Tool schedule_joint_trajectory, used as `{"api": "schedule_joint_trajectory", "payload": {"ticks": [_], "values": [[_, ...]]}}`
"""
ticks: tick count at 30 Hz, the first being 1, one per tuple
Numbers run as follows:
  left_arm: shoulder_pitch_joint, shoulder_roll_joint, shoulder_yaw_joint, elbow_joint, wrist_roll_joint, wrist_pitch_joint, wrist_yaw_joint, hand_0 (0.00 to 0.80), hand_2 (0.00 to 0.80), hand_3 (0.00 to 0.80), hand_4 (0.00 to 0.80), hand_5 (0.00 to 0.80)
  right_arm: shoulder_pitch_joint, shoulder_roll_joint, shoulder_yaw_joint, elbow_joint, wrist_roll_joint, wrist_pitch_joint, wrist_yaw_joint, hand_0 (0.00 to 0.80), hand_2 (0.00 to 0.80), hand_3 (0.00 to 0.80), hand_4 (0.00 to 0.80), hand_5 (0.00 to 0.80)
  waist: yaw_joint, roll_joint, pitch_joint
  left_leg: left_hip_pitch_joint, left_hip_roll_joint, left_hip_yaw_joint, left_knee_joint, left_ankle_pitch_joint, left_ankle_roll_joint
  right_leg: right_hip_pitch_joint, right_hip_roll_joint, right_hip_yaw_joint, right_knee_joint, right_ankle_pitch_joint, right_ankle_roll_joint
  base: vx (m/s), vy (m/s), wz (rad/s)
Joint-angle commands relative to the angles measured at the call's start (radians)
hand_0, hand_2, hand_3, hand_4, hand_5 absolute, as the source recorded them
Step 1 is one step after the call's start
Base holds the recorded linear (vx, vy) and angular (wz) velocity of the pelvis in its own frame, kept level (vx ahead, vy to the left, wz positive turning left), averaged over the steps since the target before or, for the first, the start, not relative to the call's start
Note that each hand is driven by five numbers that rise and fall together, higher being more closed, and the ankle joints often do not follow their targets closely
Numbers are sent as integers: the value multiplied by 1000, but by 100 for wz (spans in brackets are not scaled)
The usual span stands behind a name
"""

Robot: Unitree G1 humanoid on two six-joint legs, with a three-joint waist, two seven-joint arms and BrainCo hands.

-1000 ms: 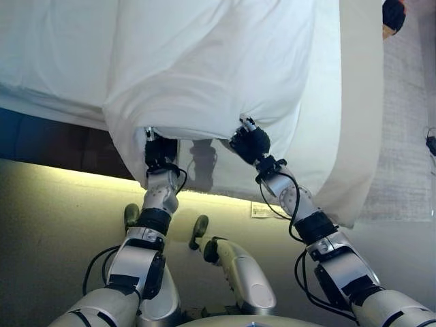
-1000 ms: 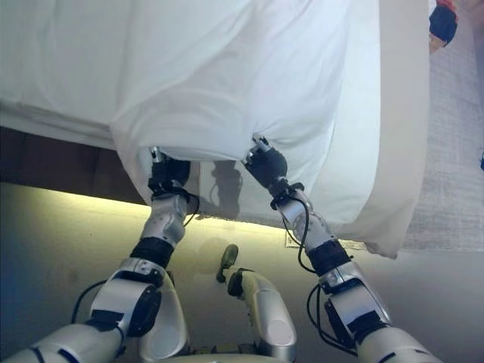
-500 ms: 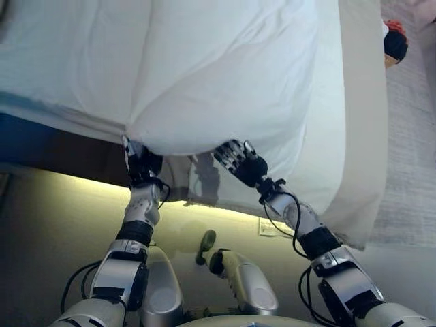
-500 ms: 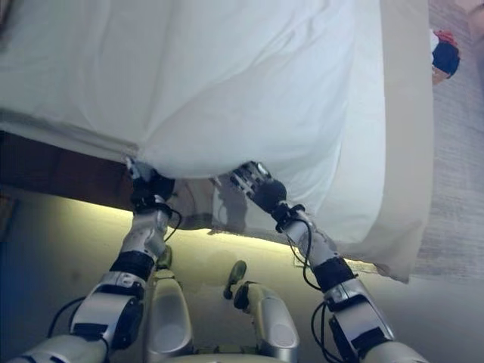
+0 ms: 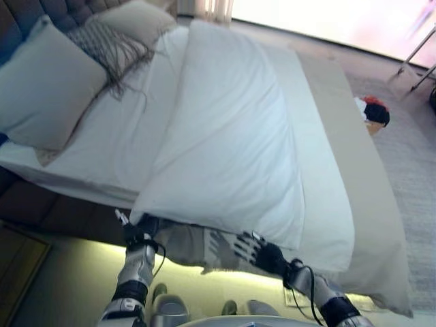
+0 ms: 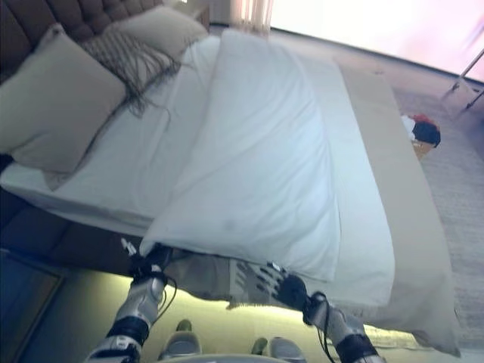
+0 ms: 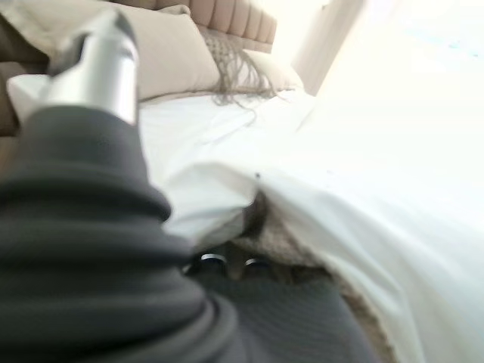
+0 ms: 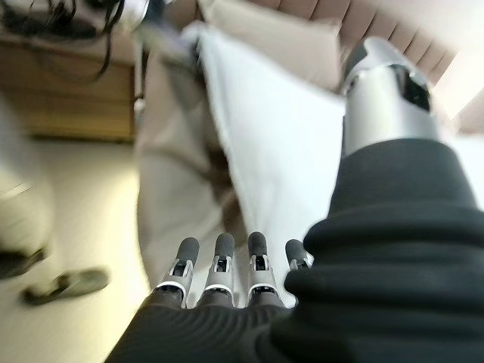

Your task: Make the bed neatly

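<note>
While the right hand [image 5: 253, 248] hangs with fingers [image 8: 219, 261] spread, gripping nothing, just below the duvet [image 5: 231, 143] edge, the left hand [image 5: 139, 231] sits tucked under that edge, fingers open, though whether it is pulling it flat can't be told; pillows [image 5: 48, 85] lie beyond.

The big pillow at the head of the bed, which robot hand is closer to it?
Left. The left hand is under the duvet edge nearer the big pillow; the right hand is farther toward the foot.
</note>
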Motion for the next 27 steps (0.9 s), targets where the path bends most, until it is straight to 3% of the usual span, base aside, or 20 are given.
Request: {"api": "schedule_joint_trajectory", "payload": {"ticks": [1,9,15,23,27], "values": [[44,109,170,43,26,-43,-101,0,0,0,0,0,9,1,-53,86,-90,22,103,0,0,0,0,0,45,23,-85,2,-18,-8,34,-22,44,12,-80,15,-14,36,40,75,123,-1],[38,195,250,164,40,6,-122,0,0,0,0,0,-4,-45,-76,286,-267,-5,193,0,0,0,0,0,42,47,-111,22,-41,-7,43,-33,50,39,-98,10,-22,38,44,13,85,0],[53,239,311,203,83,36,-138,0,0,0,0,0,0,-77,-132,345,-272,-45,187,0,0,0,0,0,39,55,-113,26,-48,-12,60,-46,54,44,-107,10,-15,32,44,10,62,-1],[79,325,415,199,110,86,-172,0,0,0,0,0,-1,-133,-227,467,-287,-129,179,0,0,0,0,0,58,66,-110,18,-57,-21,68,-59,60,45,-119,-4,-21,30,49,-16,51,-1],[93,390,480,124,104,96,-154,0,0,0,0,0,-9,-144,-250,502,-294,-164,170,0,0,0,0,0,81,80,-104,2,-67,-33,65,-58,62,40,-129,-15,-32,36,53,-63,68,-1]]}}
